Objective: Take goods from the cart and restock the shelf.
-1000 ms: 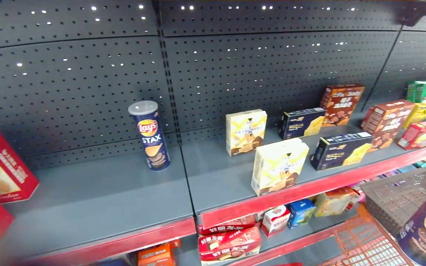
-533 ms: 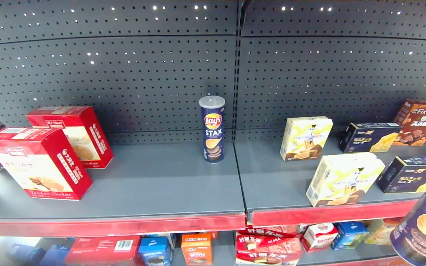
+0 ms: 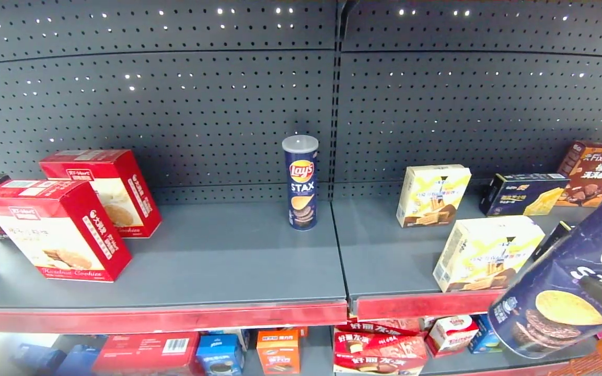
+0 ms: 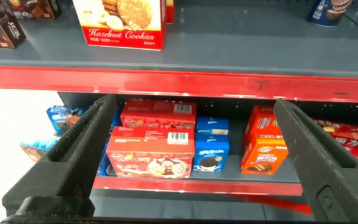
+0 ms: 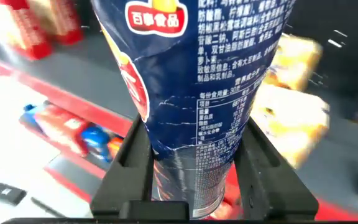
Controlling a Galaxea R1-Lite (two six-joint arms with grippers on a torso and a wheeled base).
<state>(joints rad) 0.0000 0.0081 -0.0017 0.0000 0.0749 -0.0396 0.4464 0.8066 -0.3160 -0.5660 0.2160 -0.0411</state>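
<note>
Grey shelf ahead of you bears a standing chips can near the pegboard, your right gripper is clamped on a second chips can tilted before the shelf's right front edge, left gripper wide open, empty.

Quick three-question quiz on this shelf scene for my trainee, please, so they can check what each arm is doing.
1. True or false: the left gripper holds a box.
2. The right gripper is shut on: A) a bottle, B) a blue chip can, C) nothing.
3. How many chip cans stand on the grey shelf?

Key: 1 false, it is open and empty. 2 B. 3 one, the upright can near the back panel.
</note>
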